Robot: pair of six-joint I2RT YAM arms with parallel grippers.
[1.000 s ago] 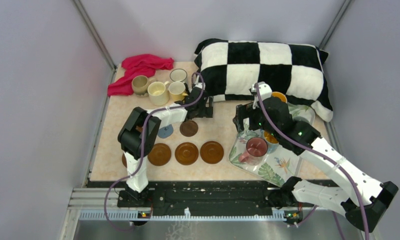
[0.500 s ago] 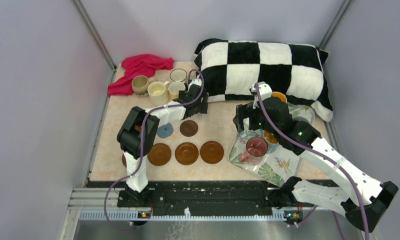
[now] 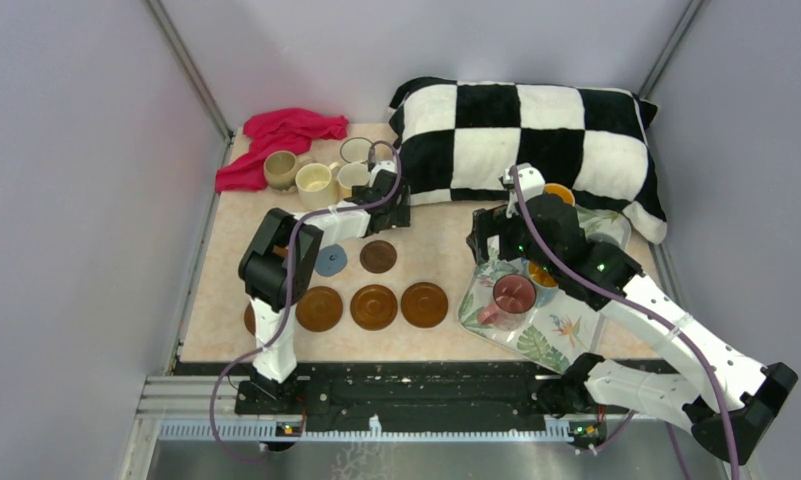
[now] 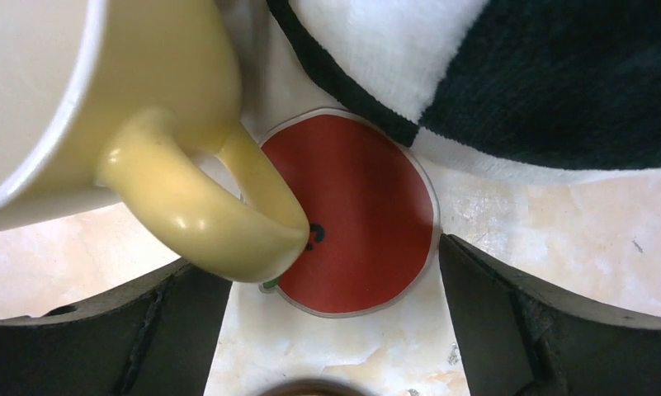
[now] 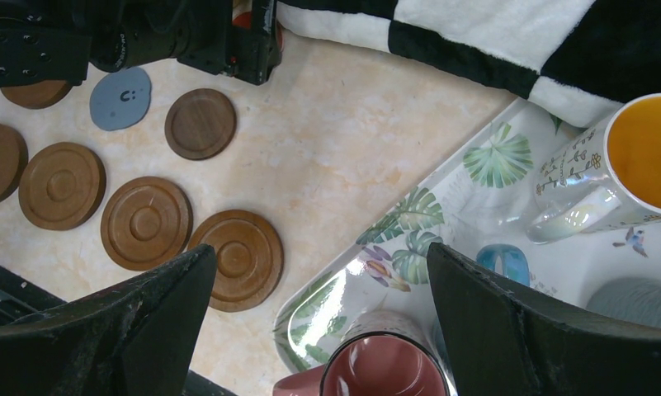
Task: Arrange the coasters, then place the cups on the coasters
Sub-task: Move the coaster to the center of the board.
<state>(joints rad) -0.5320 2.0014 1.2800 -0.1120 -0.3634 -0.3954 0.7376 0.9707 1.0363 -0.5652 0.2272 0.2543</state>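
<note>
The left fingers [image 3: 390, 190] have crept toward the yellow mug [image 4: 145, 82], whose handle and a red coaster [image 4: 351, 214] lie between them; they are spread wide, gripping nothing. The right fingers [image 3: 488, 240], equally wide and empty, hover high above the table; brown coasters [image 5: 145, 223] lie left.

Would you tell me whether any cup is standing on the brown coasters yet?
No, the brown coasters all lie bare, while the pink cup sits on the leaf-print tray.
</note>
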